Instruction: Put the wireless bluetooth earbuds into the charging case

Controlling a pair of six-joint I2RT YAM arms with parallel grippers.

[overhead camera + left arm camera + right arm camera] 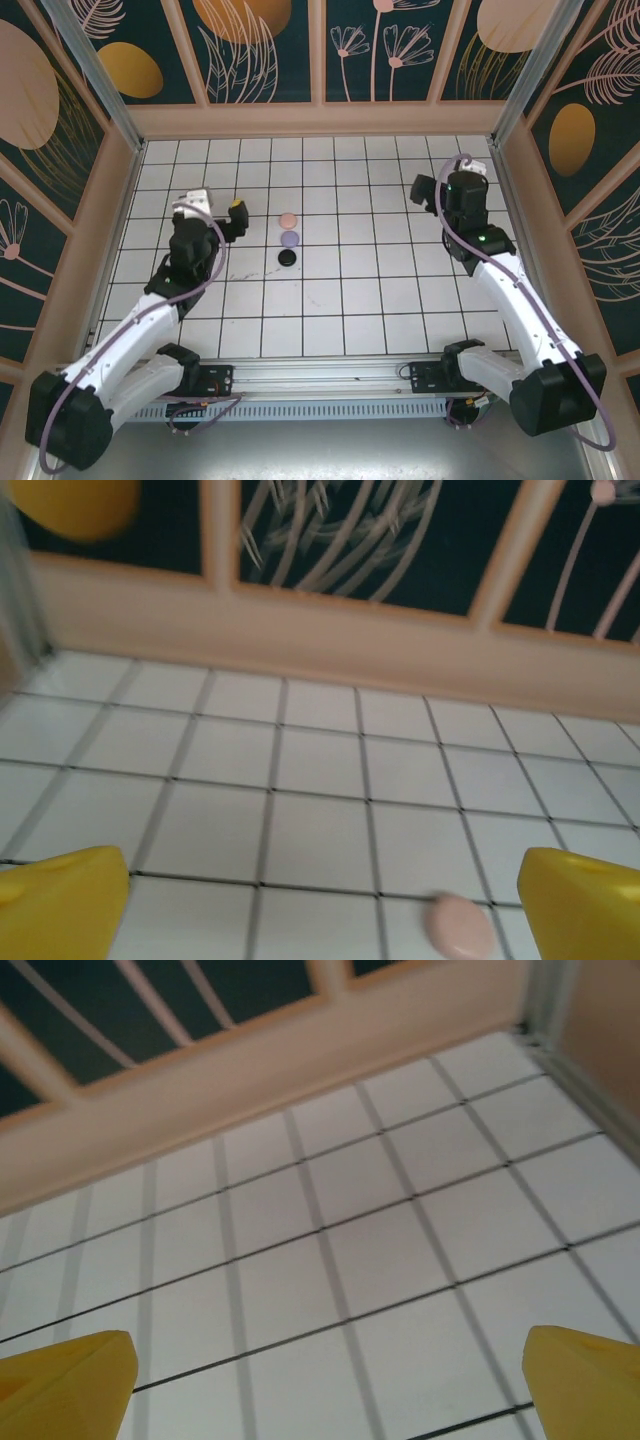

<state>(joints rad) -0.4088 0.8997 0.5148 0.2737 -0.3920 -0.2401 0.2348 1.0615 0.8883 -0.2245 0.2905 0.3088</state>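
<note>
Because the three round cases lie in a short row left of the middle of the white tiled worktop point(380, 290), the left arm is much the nearer one to them. The row runs from far to near: the pink case point(288, 219) farthest from the arm bases, the lilac case point(290, 239) in the middle, and the black case point(287, 258) nearest, each just beside the next. All three look like shut discs, so they have no long axis of their own to line up with. Whether any buds sit inside them cannot be told. The left tool point(320, 905) is released, its two yellow pads point(60, 900) spread wide at the lower corners of its wrist view, with nothing between them. It points toward the back wall, and the pink case shows low and to the right there, close to the right pad and off the midline. From above, that case lies just to the tool's right and about level with it. Any reach for it probably calls for a sideways shift to the right and a tilt downward. The right tool point(325, 1375) is likewise released and holds nothing. It hangs over bare tiles near the right wall, well apart from the row.
</note>
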